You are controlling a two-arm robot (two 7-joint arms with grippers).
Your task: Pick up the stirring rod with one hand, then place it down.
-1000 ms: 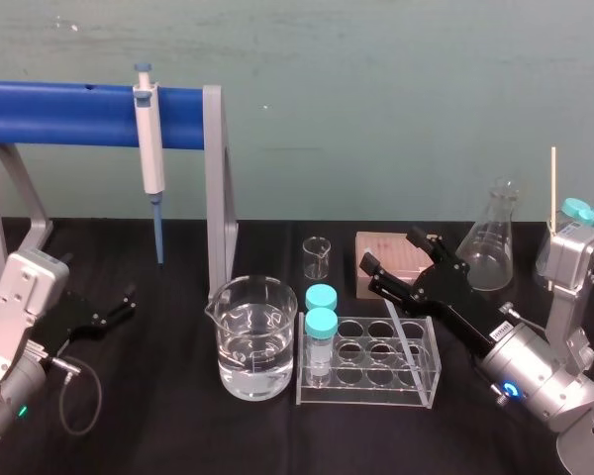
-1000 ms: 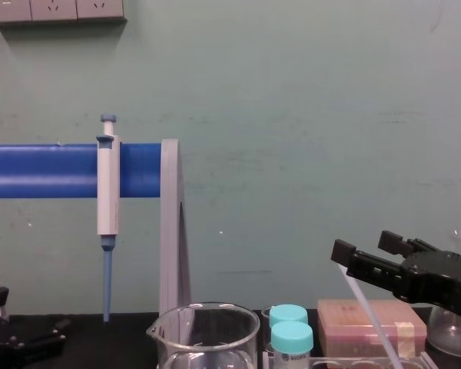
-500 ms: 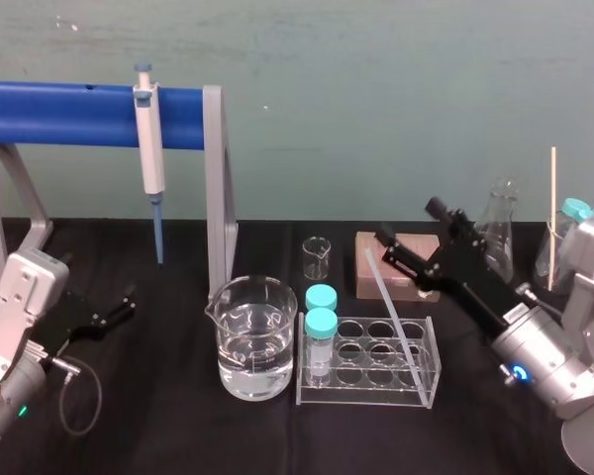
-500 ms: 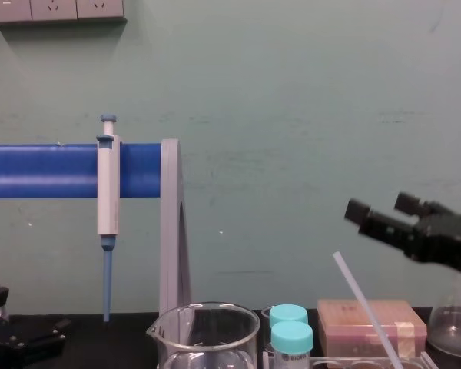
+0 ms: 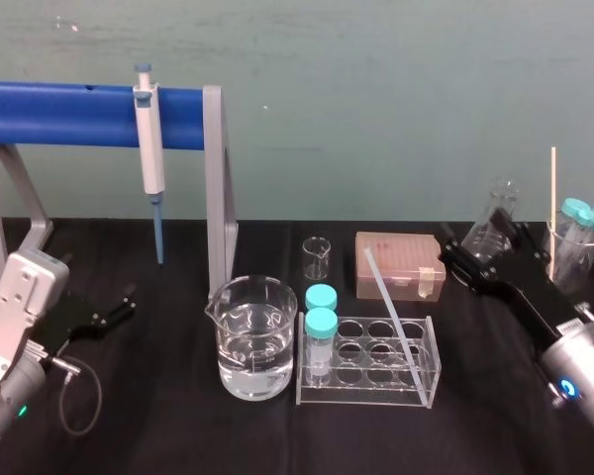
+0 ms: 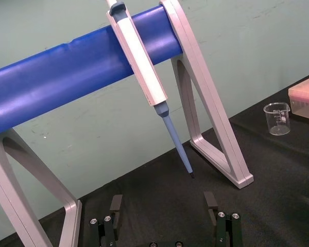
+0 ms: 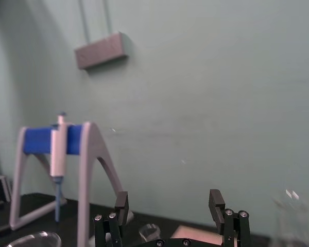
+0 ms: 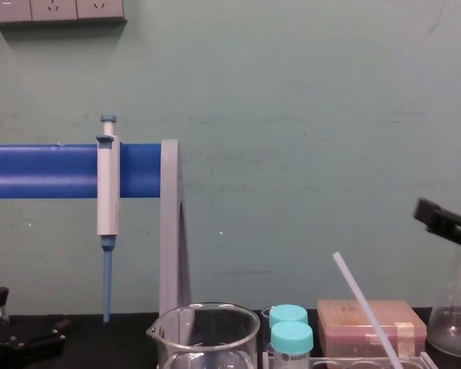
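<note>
Rod (image 5: 388,307) is seen leaning in tube rack (image 5: 366,394), top end free. Judged light, stiff, slick, prob. brittle; best gripped gently at upper third. R gripper (image 5: 457,259) spread, empty, by flask (image 5: 502,198). L gripper (image 5: 122,305) parked at left, spread.

Chest view: the stirring rod (image 8: 361,304) runs off the bottom edge, lower end unseen there; the beaker (image 8: 177,338) and capped vials (image 8: 292,338) are cropped likewise. In the head view the right hand (image 5: 480,247) covers the lower part of the conical flask (image 5: 497,206); the chest view's right edge cuts that hand off.
</note>
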